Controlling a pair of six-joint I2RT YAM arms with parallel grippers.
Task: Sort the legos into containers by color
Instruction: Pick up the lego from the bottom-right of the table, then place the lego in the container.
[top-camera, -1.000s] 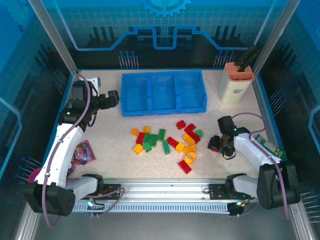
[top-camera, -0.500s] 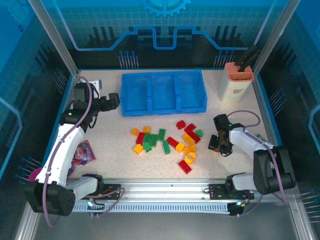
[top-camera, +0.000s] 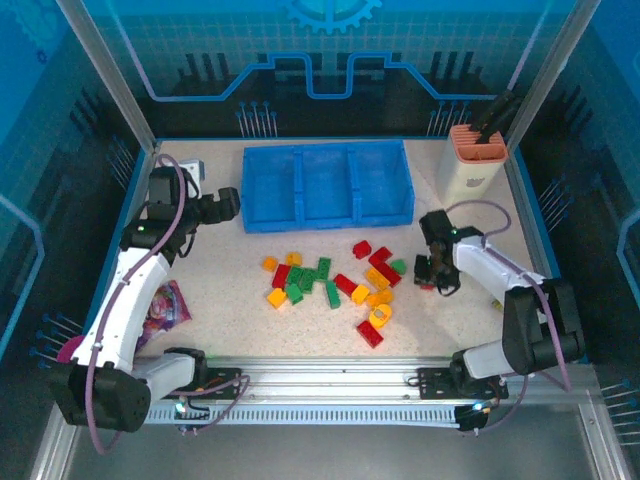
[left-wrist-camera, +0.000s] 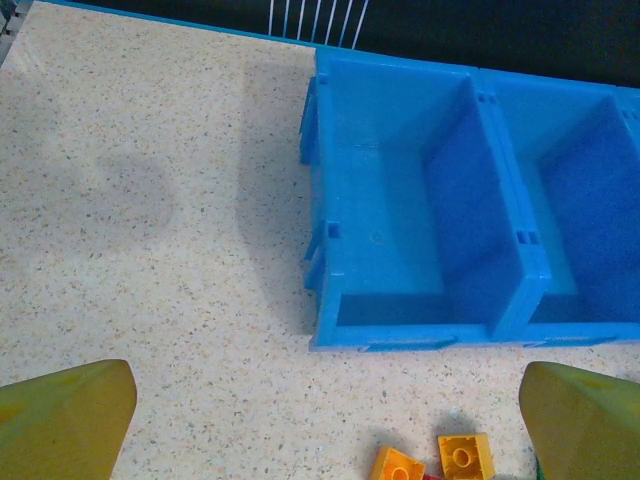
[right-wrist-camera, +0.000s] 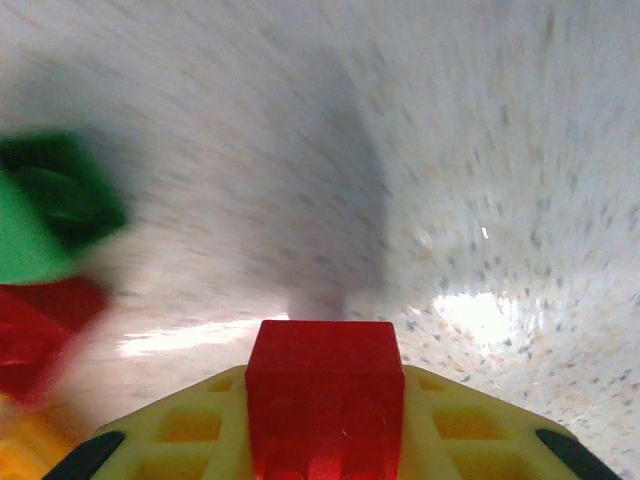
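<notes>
The speckled table (top-camera: 470, 320) carries the blue tray (top-camera: 330, 220) at its far side, three compartments side by side. Just off the tray's left end the left gripper (left-wrist-camera: 327, 375) hangs with its jaws spread wide. The right gripper (top-camera: 431, 274) is at the right edge of the loose legos (top-camera: 345, 284) scattered mid-table, its yellow fingers (right-wrist-camera: 180, 425) clamped on one small red brick (right-wrist-camera: 322, 385).

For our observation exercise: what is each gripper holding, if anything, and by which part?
The right gripper clamps a red lego by its opposite sides; the left gripper is open, holding nothing.
</notes>
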